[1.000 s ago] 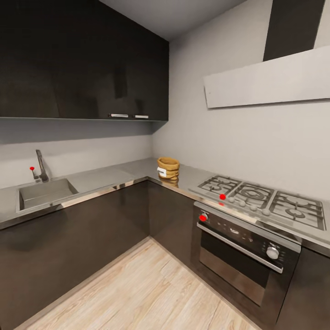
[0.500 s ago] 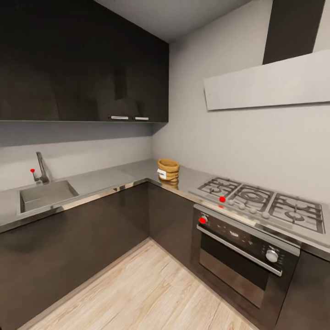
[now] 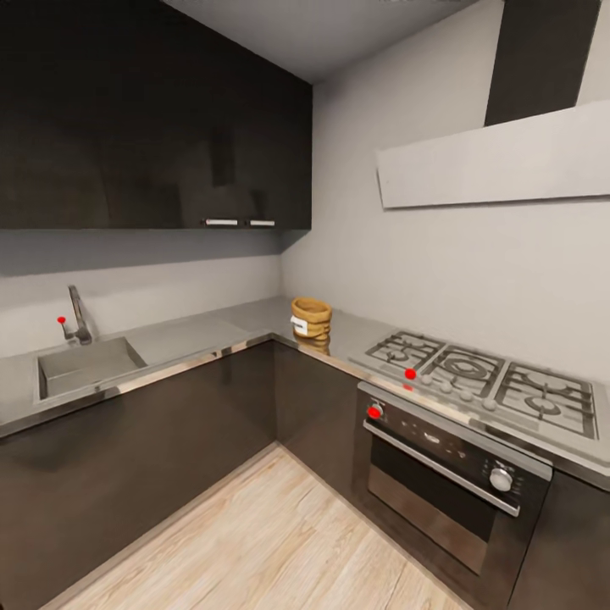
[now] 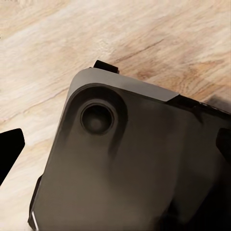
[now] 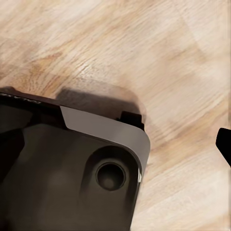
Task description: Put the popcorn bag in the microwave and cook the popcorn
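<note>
Back in the corner of the grey worktop, the popcorn bag stands upright between the sink and the gas hob, apart from both. Both wrist cameras look down on the robot's dark base over wood-plank floor; dark tips at the picture edges don't tell me whether either hand is apart or together.

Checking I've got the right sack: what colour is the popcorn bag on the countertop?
Tan-brown with a white label; the popcorn bag shows best in the head view.
</note>
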You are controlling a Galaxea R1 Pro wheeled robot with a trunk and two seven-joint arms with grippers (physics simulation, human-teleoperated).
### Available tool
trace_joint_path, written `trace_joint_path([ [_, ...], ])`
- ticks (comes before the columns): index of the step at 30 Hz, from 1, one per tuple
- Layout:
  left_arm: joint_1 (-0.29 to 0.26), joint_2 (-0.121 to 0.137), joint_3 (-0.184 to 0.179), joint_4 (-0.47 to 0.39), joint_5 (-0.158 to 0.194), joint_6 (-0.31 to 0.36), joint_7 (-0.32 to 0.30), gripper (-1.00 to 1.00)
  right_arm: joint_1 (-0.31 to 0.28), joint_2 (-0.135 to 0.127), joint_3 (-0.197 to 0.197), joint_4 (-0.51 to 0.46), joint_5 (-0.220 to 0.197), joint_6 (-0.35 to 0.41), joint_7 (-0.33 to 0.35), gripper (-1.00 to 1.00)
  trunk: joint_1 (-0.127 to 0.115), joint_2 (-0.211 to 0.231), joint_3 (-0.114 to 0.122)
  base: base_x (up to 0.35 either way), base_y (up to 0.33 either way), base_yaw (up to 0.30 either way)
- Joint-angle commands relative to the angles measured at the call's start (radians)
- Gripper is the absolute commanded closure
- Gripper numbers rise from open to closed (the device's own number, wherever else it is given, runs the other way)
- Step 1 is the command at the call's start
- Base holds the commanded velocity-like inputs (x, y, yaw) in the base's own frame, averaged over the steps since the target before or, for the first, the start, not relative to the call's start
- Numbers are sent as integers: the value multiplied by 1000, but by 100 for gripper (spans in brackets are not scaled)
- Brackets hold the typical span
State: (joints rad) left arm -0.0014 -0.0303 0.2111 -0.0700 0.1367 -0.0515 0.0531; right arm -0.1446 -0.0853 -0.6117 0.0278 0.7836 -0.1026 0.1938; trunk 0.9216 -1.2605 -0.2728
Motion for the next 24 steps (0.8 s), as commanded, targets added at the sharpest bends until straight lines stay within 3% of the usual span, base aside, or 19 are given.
trace_joint_path([
  [1,0,0,-2,-1,11,-2,2,-100,-1,-2,-8,3,6,-4,0,-100,-4,7,2,0,0,0],
  [16,0,3,-2,-1,11,-2,1,-100,-1,-2,-7,3,6,0,1,-100,-61,112,49,0,0,0],
  [24,0,7,-2,-2,13,-3,-11,-100,-1,-2,-6,3,6,-1,0,-100,-61,112,49,4,0,0],
])
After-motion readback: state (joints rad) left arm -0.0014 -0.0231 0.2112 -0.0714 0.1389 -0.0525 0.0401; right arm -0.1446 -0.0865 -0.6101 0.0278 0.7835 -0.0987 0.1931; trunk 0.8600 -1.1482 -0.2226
